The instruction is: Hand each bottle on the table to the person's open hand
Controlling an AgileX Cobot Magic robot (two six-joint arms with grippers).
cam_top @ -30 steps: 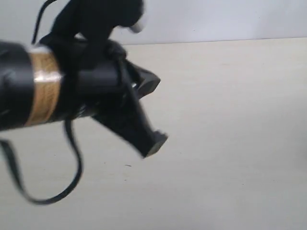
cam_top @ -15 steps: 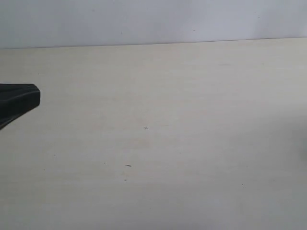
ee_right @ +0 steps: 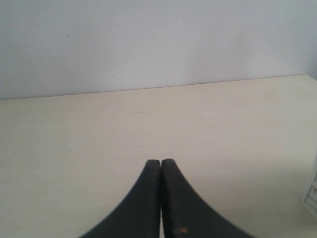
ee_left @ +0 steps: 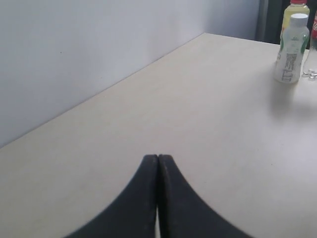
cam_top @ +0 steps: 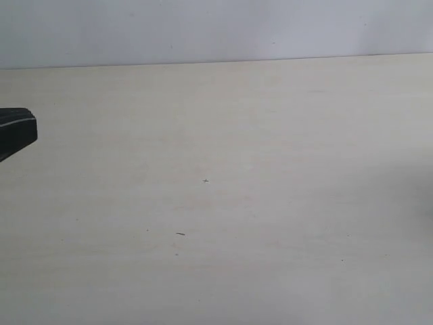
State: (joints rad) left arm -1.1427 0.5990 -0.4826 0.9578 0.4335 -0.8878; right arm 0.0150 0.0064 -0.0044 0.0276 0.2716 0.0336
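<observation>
Bottles (ee_left: 291, 49) stand upright in a cluster near the table's (ee_left: 198, 124) far edge, well ahead of the left hand (ee_left: 158, 157), which is closed on nothing. The right hand (ee_right: 161, 161), likewise closed and empty, seems nearer: one labelled bottle (ee_right: 312, 198) stands close off its side.

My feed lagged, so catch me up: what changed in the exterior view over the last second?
The left arm swept out leftward; only its black tip shows at the view's left edge. No grab or release seen. The table looks unchanged.
</observation>
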